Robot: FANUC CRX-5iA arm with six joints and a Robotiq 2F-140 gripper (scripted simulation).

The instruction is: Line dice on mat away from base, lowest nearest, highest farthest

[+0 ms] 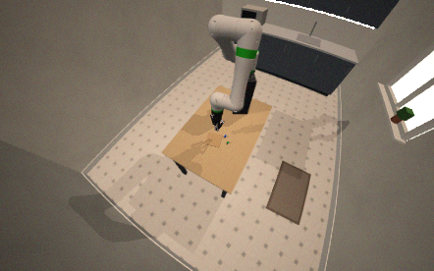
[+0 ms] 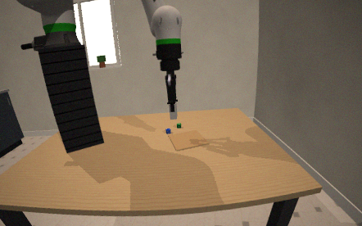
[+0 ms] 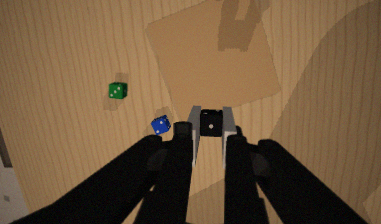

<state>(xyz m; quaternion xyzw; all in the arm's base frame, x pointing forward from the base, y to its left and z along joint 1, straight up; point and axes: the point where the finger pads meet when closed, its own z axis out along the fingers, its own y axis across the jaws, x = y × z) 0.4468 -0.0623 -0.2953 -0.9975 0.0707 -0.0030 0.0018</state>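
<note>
My gripper [image 1: 217, 129] [image 2: 173, 113] [image 3: 211, 120] points down and is shut on a black die [image 3: 211, 126], held above the table by the mat's near edge in the wrist view. One white pip shows on the die's large face. A blue die [image 1: 225, 136] [image 2: 168, 131] [image 3: 161, 125] lies on the table beside the mat, left of the fingers in the wrist view; two pips show on its large face. A green die [image 1: 228, 142] [image 2: 178, 125] [image 3: 118, 90] lies farther left, showing three. The thin tan mat [image 1: 215, 141] [image 2: 186, 142] [image 3: 211, 65] lies flat, without dice on it.
The wooden table [image 1: 242, 162] [image 2: 177, 192] carries the arm's dark pedestal [image 2: 72, 98] at the left in the exterior view. Shadows of the arm and gripper cross the table and part of the mat. A wall stands beyond the table.
</note>
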